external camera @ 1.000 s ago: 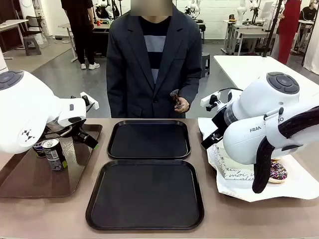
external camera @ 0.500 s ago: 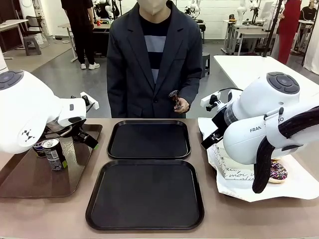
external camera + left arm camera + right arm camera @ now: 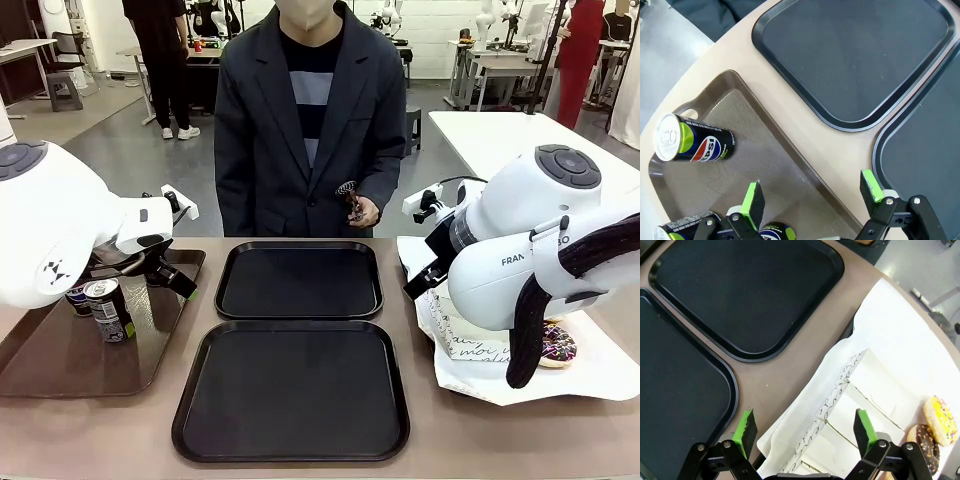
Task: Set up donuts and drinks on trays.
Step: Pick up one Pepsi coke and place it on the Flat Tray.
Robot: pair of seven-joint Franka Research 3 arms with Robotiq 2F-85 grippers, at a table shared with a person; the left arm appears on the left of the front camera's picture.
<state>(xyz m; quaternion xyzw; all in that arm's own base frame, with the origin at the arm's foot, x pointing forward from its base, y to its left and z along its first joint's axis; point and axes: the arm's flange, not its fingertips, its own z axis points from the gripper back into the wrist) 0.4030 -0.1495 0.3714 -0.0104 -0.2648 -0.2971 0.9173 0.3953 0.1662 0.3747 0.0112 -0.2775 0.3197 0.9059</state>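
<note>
Two black trays (image 3: 298, 282) (image 3: 292, 392) lie on the worktop (image 3: 100, 440), flanked by a brown tray (image 3: 60, 355) holding the Pepsi cans (image 3: 108, 310) at the robot's left and white paper (image 3: 600, 385) bearing the sprinkled donuts (image 3: 557, 344) at its right. The left hand (image 3: 810, 192) hangs spread above the brown tray's rim, the right hand (image 3: 805, 425) spread above the paper.

The left gripper (image 3: 811, 189) points down with its jaws wide open. The right gripper (image 3: 805, 422) is wide open too.
</note>
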